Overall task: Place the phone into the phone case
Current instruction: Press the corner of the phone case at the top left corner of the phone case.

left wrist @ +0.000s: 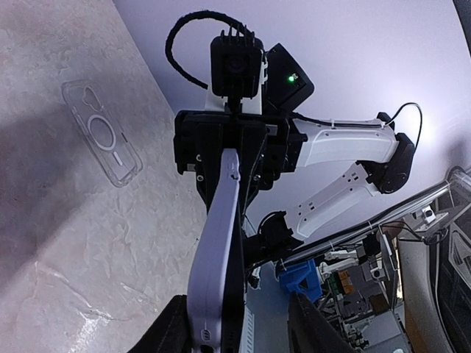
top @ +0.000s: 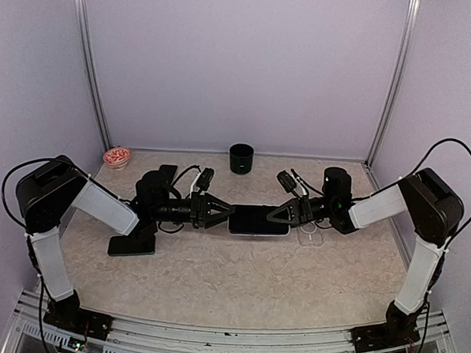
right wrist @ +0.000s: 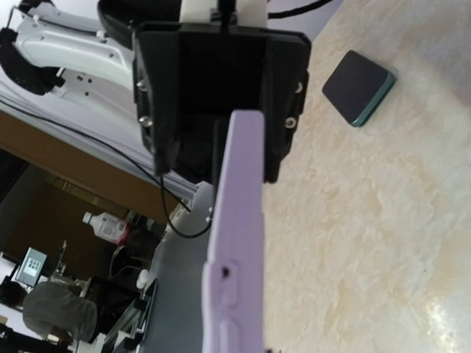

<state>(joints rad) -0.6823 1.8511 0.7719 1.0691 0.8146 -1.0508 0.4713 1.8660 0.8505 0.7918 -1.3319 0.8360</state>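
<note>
Two pincers meet at one slim, lilac, round-edged phone over the marbled tabletop. The right pincer is clamped on one end. The left pincer straddles the other, part-open (gap visible). The clear, glossy phone case lies flat just beside.

desk: beige marbled top, matte | walls: plain pale lilac panels, back and both sides | posts: silver metal, at back corners | light: even, soft shadows | beyond enclosure: dim workshop clutter, blue bin
</note>
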